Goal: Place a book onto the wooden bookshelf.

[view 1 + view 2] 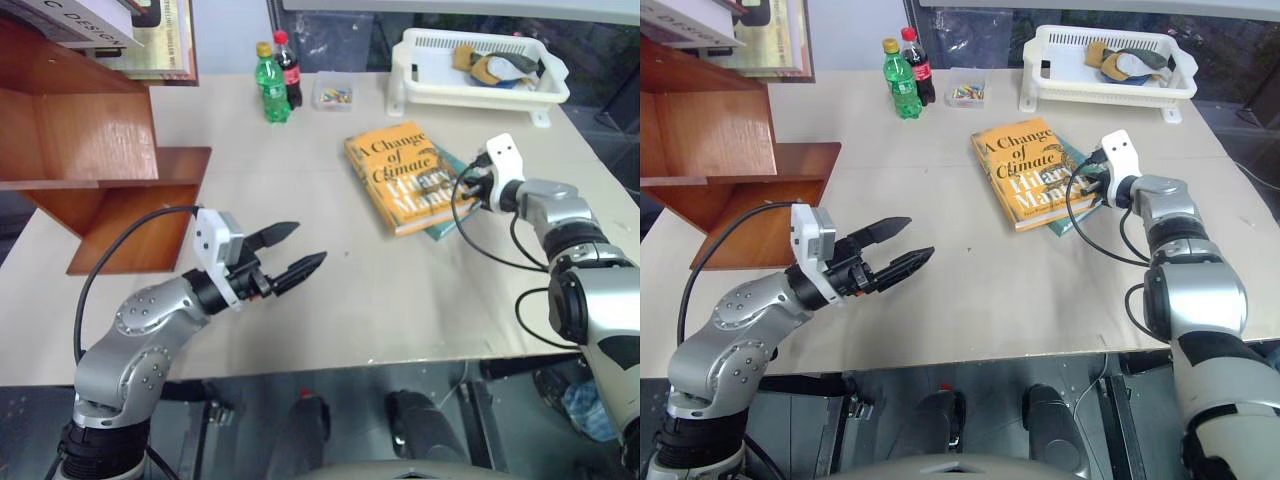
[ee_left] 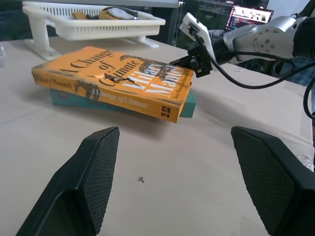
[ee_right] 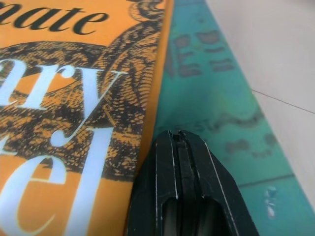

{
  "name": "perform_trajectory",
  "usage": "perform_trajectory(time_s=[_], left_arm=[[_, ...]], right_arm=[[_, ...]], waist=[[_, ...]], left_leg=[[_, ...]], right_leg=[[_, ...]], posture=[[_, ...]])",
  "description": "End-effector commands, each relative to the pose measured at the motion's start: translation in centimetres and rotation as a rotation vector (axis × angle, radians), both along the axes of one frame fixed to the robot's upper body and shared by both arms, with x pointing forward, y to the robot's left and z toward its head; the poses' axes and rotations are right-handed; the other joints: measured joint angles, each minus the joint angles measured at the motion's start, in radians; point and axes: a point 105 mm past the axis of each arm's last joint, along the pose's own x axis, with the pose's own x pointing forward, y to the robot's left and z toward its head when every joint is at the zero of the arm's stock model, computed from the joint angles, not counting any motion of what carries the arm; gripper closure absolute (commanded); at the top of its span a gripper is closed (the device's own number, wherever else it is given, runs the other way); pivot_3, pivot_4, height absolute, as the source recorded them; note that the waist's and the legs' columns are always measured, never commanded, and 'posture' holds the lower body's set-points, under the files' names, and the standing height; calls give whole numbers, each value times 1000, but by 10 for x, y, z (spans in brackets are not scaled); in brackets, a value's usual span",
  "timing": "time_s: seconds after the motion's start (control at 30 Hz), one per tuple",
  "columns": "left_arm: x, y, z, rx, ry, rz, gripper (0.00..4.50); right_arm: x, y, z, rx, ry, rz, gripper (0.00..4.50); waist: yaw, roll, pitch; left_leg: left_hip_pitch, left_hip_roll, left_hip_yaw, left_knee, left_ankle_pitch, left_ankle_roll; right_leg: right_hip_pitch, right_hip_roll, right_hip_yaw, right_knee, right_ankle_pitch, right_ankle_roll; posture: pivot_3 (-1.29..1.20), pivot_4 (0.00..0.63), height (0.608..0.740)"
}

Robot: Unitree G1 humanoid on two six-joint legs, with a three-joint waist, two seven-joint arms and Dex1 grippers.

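Wooden bookshelf (image 1: pixel 95 150) well left of book (image 1: pixel 395 175), which lies on teal book (image 2: pixel 187 104). Left gripper (image 1: pixel 290 252) spread wide, near. Right gripper (image 3: pixel 179 147) pinched closed, empty, at book's edge. Risk: closed tip shoves book instead of gripping.

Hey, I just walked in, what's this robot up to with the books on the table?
It is going for the orange book, which lies on top of a teal book on the table. The right claw is shut, its tips at the orange book's edge, over the teal cover; it has no grip on either book. The left claw hangs open above the table, short of the books. The wooden bookshelf stands at the table's left, and the orange book is not on it yet.
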Motion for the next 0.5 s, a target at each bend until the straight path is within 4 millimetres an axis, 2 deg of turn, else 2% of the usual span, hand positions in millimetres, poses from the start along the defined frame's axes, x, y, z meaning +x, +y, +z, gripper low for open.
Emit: perform_trajectory(time_s=[0.03,0.17,0.3,0.4,0.5], left_arm=[[2,-2,5,-2,-18,-16,617],[3,-4,5,-5,-12,-27,617],[4,-7,7,-6,-19,-33,617],[2,-6,12,-8,-32,-26,617],[0,-3,15,-4,-44,-7,617]], right_arm=[[1,-10,0,40,-16,-58,4421],[10,-42,26,80,-113,-287,4421],[12,-62,30,6,-141,-434,4421],[11,-66,23,-7,-119,-480,4421],[11,-57,14,22,-76,-447,4421]], waist=[[0,0,0],[5,0,0],[4,0,0],[-1,0,0],[-2,1,1]], left_leg=[[0,0,0,0,0,0],[-1,0,0,0,0,0],[-2,-1,0,0,0,0],[-2,-1,0,0,0,0],[-1,-1,0,0,0,0]], right_leg=[[0,0,0,0,0,0],[0,0,0,0,0,0],[0,-1,0,-1,0,0],[0,-1,0,-1,0,0],[0,-1,0,-1,0,0]], posture=[[0,150,740],[0,150,740],[0,150,740],[0,150,740],[0,150,740]])
